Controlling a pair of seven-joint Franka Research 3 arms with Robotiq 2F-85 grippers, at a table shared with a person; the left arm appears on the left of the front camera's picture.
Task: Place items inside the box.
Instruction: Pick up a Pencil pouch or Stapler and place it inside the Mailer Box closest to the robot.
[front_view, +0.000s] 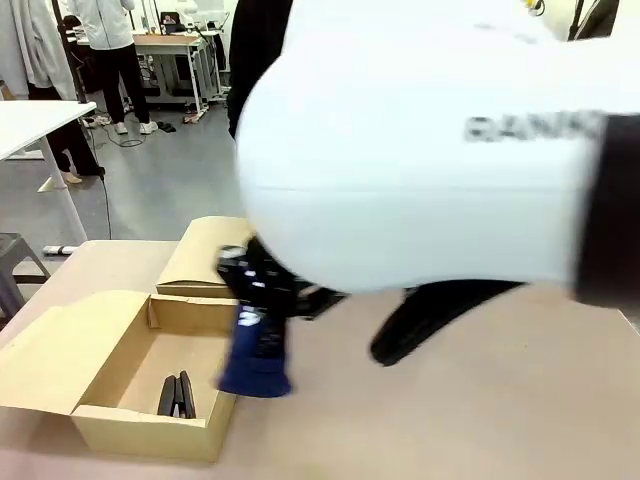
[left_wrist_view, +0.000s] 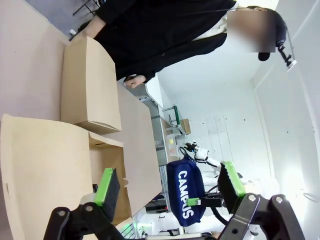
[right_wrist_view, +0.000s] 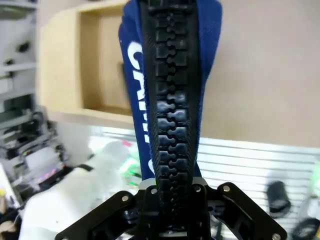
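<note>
White and blurred, the right arm (front_view: 430, 170) looms closest in the front view, with grey lettering on its shell that reads roughly "RANK". Below it the right tool (front_view: 258, 305) is pressed together on the top of the navy pencil case (front_view: 255, 355). The case hangs zip-side toward the wrist above the counter (front_view: 480, 420), just beside the right wall of the open cardboard box (front_view: 110, 420) and not inside it. White capitals on its side spell "CAMPUS" in the left wrist view. A black stapler (front_view: 178, 395) lies on the box floor. The left tool (left_wrist_view: 169, 182) stands spread, its green pads (left_wrist_view: 107, 185) holding nothing. A person in black (left_wrist_view: 150, 35) stands at the far side, one hand (left_wrist_view: 132, 80) near the counter edge.
</note>
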